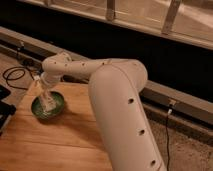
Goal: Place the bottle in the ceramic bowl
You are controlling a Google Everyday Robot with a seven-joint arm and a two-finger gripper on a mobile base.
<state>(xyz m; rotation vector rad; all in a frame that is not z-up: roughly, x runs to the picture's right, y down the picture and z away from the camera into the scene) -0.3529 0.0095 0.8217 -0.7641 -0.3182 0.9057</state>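
The green ceramic bowl (36, 108) sits at the far left of the wooden table (60, 142). My gripper (47, 97) hangs from the white arm right over the bowl. It is shut on the bottle (49, 104), a pale clear shape held roughly upright with its lower end down inside the bowl. The arm's wrist hides the top of the bottle.
A coiled black cable (12, 75) lies on the floor left of the table. A dark object (4, 110) sits at the left edge. A raised ledge (165, 92) runs behind the table, with a small cable (169, 117) hanging off it at the right.
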